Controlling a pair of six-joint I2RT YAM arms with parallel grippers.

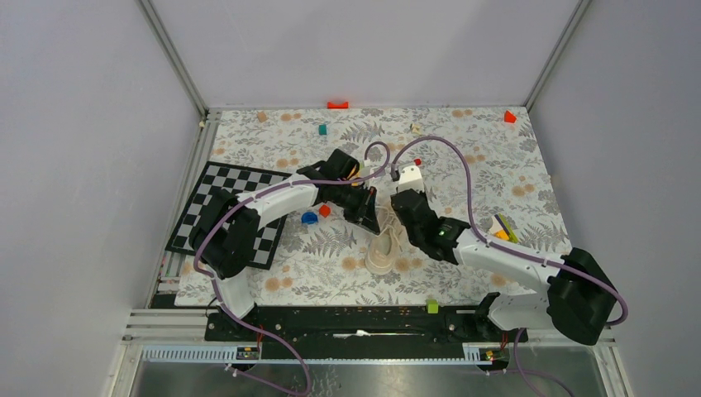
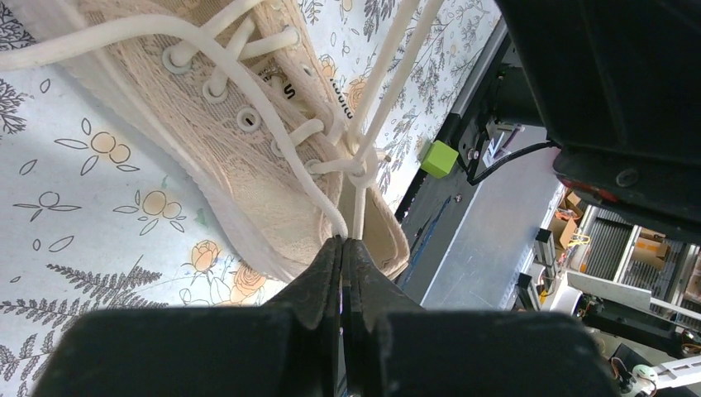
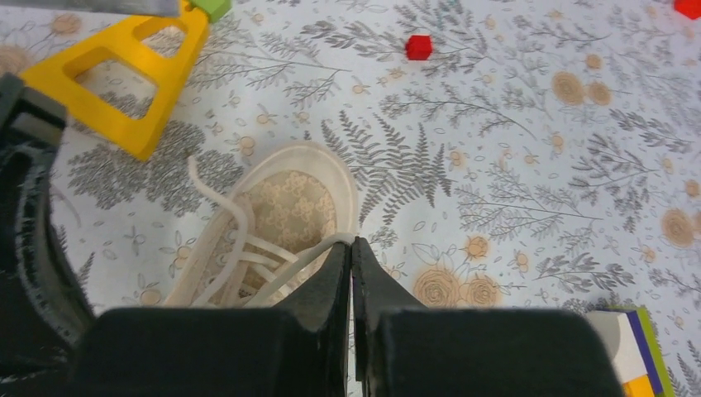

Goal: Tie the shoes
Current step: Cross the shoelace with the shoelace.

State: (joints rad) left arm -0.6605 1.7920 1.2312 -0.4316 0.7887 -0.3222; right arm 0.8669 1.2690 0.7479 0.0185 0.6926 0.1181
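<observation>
One shoe [image 1: 382,251] is lying on the floral counter [image 1: 496,149], between the two arms and right under both pincers. The left pincer [image 2: 343,244] is pressing together on the laces [image 2: 207,41], with strands running from the top eyelets straight into its tips. The right pincer [image 3: 351,246] is likewise pinching the laces just over the shoe's rim. A few dark printed letters [image 2: 285,87] are showing beside the eyelets, too small and tilted to read. A green cube [image 2: 439,158] is sitting at the counter's near edge.
</observation>
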